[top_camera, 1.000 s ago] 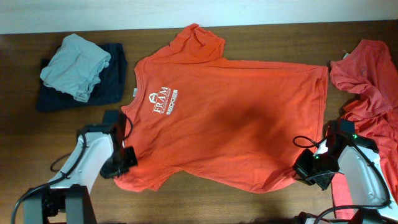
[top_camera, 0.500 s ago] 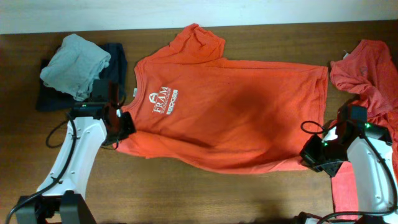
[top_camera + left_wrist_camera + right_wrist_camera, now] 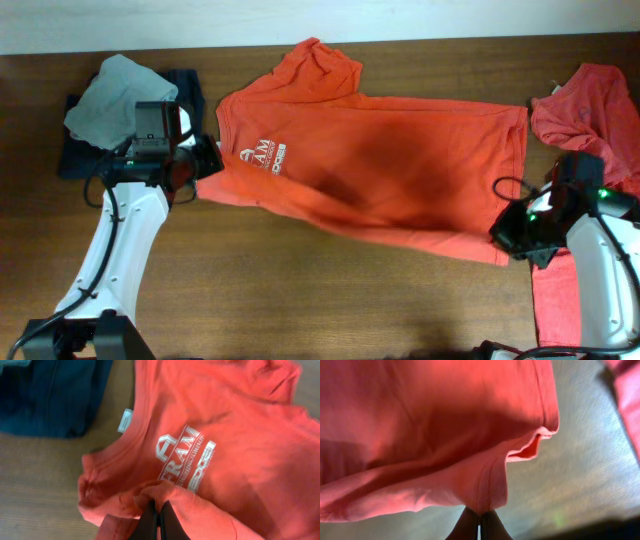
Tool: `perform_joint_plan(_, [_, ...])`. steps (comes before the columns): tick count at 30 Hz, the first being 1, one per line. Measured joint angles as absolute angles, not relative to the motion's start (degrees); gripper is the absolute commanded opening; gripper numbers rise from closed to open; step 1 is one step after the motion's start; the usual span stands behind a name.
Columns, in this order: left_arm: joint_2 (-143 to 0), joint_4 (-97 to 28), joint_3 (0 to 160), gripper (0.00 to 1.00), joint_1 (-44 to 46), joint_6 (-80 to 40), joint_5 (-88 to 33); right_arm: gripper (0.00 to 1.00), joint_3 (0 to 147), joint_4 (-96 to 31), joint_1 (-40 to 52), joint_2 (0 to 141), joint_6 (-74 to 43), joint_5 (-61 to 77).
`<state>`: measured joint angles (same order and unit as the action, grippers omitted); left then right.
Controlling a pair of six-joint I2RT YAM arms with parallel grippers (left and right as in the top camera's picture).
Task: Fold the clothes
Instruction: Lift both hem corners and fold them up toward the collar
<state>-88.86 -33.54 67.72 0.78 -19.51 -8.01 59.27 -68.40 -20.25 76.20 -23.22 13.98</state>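
An orange-red T-shirt (image 3: 380, 165) with a white chest logo (image 3: 262, 157) lies across the middle of the table, neck to the left. Its near long edge is lifted and drawn back over the body. My left gripper (image 3: 205, 168) is shut on the near sleeve fold beside the collar. The left wrist view shows this gripper (image 3: 158, 510) pinching bunched cloth just below the logo (image 3: 187, 457). My right gripper (image 3: 512, 232) is shut on the near hem corner. From the right wrist, that gripper (image 3: 480, 512) has the hem (image 3: 490, 485) hanging from it above the table.
A folded grey garment (image 3: 120, 95) lies on a dark navy one (image 3: 188, 105) at the back left, close to my left arm. A second coral shirt (image 3: 590, 125) is heaped at the right edge, beside my right arm. The wall runs along the far edge.
Both grippers have moved from the front of the table toward the back, carrying the shirt's near edge with them. The near sleeve is now held up beside the collar.
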Motion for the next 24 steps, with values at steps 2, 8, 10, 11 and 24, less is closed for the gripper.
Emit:
perform_joint_plan(2, [-88.9, -32.4, 67.9, 0.01, 0.8, -19.5, -8.2, 0.04, 60.6, -67.1, -20.3, 76.2, -23.6, 12.9])
perform_joint_plan(8, [-92.8, -27.8, 68.2, 0.01, 0.8, -19.5, -8.4, 0.04, 60.8, -64.2, -20.3, 77.1, -23.9, 11.1])
perform_joint_plan(10, [-94.8, -25.7, 68.2, 0.00, 0.8, -19.5, -8.6, 0.04, 60.9, -62.5, -20.3, 78.1, -24.0, 10.5])
perform_joint_plan(11, [-95.8, -24.9, 68.2, 0.01, 0.8, -19.5, -8.6, 0.04, 60.9, -62.1, -20.3, 78.6, -24.0, 10.3])
perform_joint_plan(24, [-100.4, -13.5, 68.2, 0.01, 4.5, -18.0, -8.6, 0.04, 60.9, -51.9, -20.3, 85.6, -23.4, 8.2])
